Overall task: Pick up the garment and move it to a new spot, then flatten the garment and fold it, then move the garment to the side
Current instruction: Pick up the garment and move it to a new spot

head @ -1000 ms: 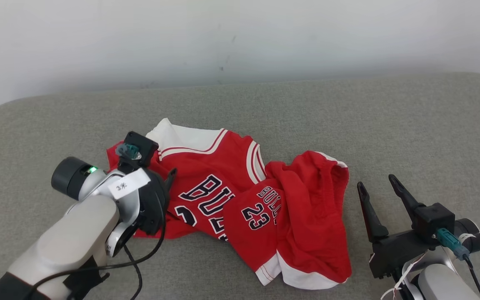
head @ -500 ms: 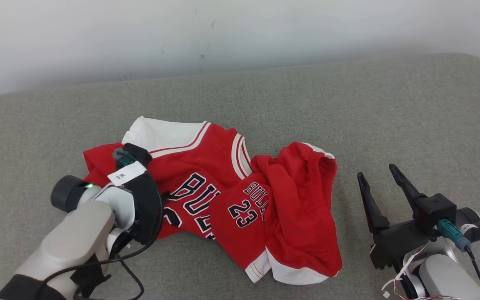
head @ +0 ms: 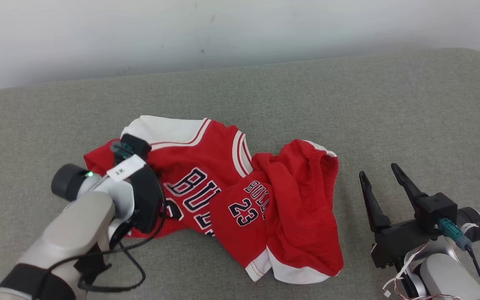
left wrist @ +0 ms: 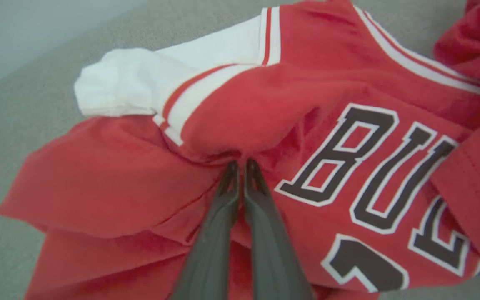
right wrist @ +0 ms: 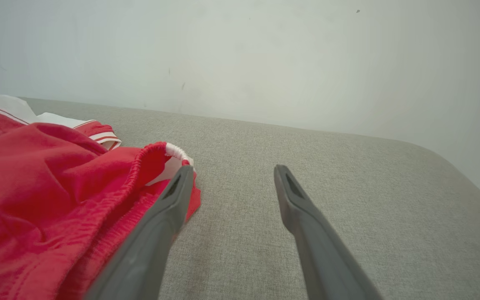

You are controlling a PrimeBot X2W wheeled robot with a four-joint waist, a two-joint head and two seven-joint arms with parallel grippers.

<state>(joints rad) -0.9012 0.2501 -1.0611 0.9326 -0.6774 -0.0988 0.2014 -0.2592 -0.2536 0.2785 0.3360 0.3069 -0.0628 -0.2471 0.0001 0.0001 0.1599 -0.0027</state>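
On a grey cushion (head: 348,104) below a pale wall (head: 223,33), a red garment (head: 240,196) lies rumpled left of centre, a jersey with shorts heaped over its right half. The left gripper (left wrist: 238,164) is pinched shut on a fold of red cloth at the jersey's left side, just below the white-trimmed armhole and beside the dark lettering. The right gripper (head: 377,171) hovers above the cushion just right of the heap, jaws spread and empty. In its wrist view one finger lies beside the shorts' gathered waistband.

The cloth looks light, thin and wholly limp, so it will likely sag from any single pinch and trail its loose end across the cushion. It is not fragile, and the knit appears to give the fingers fair purchase. A mid-panel pinch such as this one will probably lift it in a bunch. For flattening, the banded edges at the shoulders and hem look the better holds, one in each gripper. Whether jersey and shorts are joined cannot be told; if separate, one may be left behind.

The heap's long axis runs left to right in the head view, dipping toward the robot at the right. The jersey's white shoulder points toward the wall; the shorts' white-hemmed leg points toward the robot.
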